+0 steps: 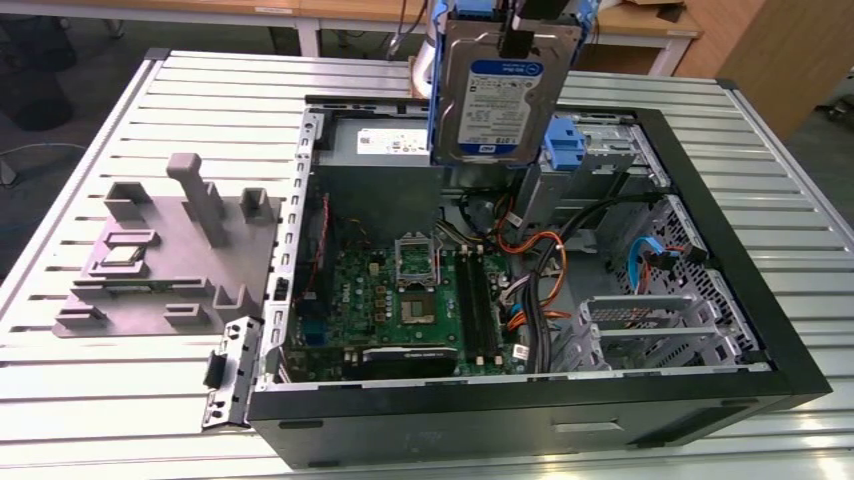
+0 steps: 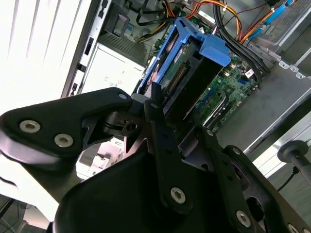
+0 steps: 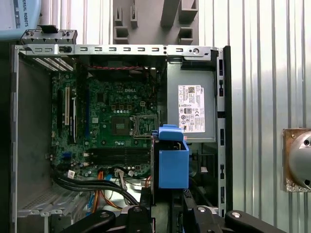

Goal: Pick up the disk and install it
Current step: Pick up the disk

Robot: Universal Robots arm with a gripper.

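The disk point(image 1: 505, 100), a silver-grey hard drive with a blue-and-white label and blue side rails, hangs upright above the back of the open computer case point(image 1: 747, 290). My gripper point(image 1: 525, 38) is shut on its top edge. In both wrist views the disk's blue rail point(image 3: 173, 167) juts out from between the black fingers point(image 2: 156, 104), with the motherboard point(image 3: 116, 126) far below it. In the second wrist view the disk point(image 2: 192, 77) shows its connector edge and its blue rail end.
A grey power supply box point(image 3: 192, 107) with a white sticker sits in the case's corner. A bare blue bracket point(image 1: 571, 142) stands beside the disk. Orange and black cables point(image 1: 541, 270) cross the case by a metal drive cage point(image 1: 654, 330). A grey fixture plate point(image 1: 160, 265) lies on the slatted table.
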